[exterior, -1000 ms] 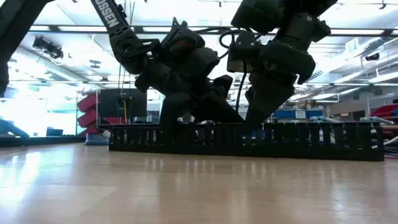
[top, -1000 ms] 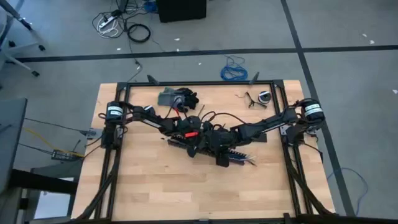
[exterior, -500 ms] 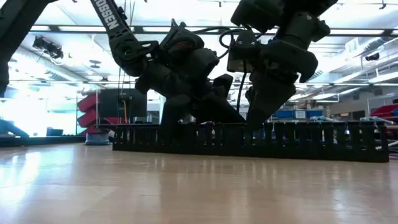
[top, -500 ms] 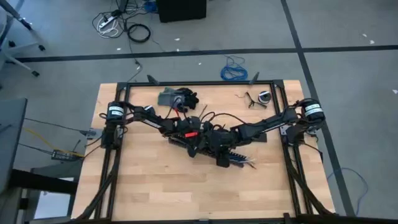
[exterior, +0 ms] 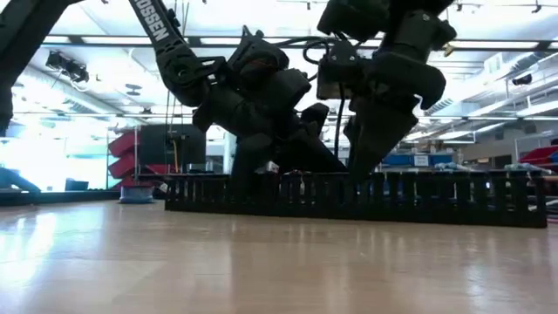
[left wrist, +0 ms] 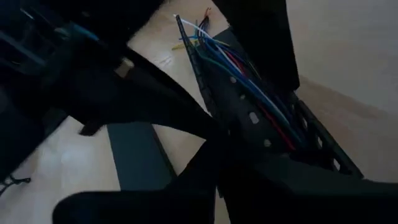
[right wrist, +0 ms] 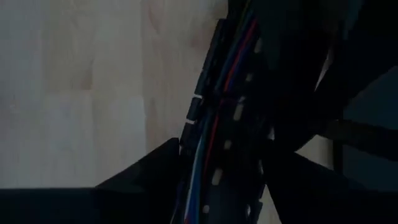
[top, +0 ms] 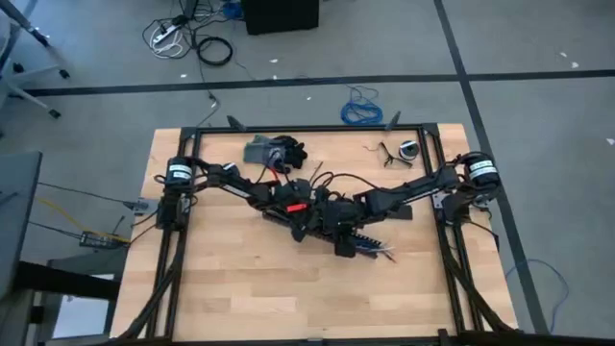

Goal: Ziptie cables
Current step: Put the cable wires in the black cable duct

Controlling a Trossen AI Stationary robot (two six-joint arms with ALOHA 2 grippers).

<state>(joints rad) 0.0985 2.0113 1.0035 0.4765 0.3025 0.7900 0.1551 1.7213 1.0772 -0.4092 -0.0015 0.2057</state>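
Thin blue, red, green cables [left wrist: 249, 81] inside slotted black channel [exterior: 366, 194]; tool states apparently indiscernible.

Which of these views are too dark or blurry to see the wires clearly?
Right wrist view: dim, soft, thin coloured wires barely separable. Left wrist view: brighter, wires readable in the slotted black plastic tray, foreground out of focus. Low view: arms backlit into silhouettes. High view: evenly lit, wires tiny.
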